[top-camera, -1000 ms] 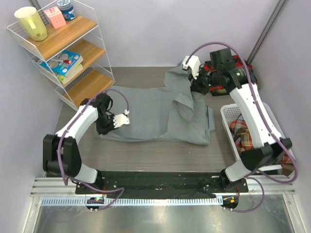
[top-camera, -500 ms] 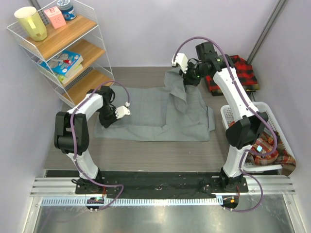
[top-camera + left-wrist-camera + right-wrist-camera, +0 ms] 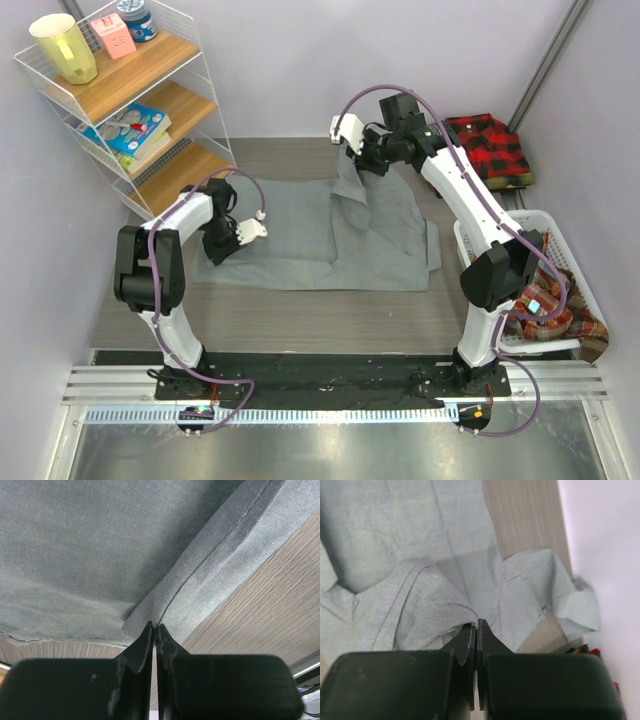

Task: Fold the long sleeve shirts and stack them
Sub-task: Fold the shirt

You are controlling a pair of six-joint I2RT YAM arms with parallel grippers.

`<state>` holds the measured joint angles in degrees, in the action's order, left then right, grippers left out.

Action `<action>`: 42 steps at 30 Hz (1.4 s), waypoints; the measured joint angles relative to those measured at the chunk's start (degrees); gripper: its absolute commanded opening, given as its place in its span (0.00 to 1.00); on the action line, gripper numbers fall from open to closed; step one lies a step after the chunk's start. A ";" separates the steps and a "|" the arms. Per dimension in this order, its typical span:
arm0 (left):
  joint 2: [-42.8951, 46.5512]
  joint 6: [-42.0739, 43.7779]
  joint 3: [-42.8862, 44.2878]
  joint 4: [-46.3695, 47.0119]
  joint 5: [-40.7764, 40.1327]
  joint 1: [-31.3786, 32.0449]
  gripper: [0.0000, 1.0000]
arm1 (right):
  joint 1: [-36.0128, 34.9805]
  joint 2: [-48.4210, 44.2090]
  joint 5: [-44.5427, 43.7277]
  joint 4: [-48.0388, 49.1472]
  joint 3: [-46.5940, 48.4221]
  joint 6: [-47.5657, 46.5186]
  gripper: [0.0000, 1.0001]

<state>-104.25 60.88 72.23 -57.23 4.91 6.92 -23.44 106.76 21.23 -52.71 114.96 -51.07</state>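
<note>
A plain grey long sleeve shirt [image 3: 300, 235] lies spread across the middle of the table. My left gripper [image 3: 228, 240] sits low at the shirt's left edge. In the left wrist view it [image 3: 154, 626] is shut, with the hem [image 3: 200, 575] pinched at its tips. My right gripper [image 3: 362, 165] is raised over the shirt's far edge. It is shut on a lifted fold of the grey cloth [image 3: 425, 610], which drapes from its tips [image 3: 477, 622]. A red-and-black checked shirt [image 3: 490, 150] lies folded at the back right.
A white basket [image 3: 470, 240] at the right holds orange-brown plaid shirts [image 3: 545, 300]. A wire shelf unit [image 3: 140, 110] with a yellow jug, books and boxes stands at the back left. Walls close in behind and on both sides.
My right arm has swung left, carrying the lifted grey fold over the shirt's body. The left gripper has come down slightly at the shirt's left edge.
</note>
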 measured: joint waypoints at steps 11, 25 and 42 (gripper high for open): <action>-2.54 -4.61 2.80 1.03 -0.35 -2.40 0.43 | -0.68 0.00 -4.63 9.79 -5.49 0.13 0.01; 2.89 -17.05 1.92 2.64 5.03 -6.03 0.53 | -0.87 -3.13 -4.26 10.58 -18.56 5.35 0.01; 2.89 -24.06 -9.31 11.45 -0.61 1.49 0.50 | -2.14 6.62 2.60 13.86 -36.74 22.49 0.01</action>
<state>-101.36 36.82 62.92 -45.78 4.29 8.40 -25.58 113.38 23.83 -38.85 78.22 -28.58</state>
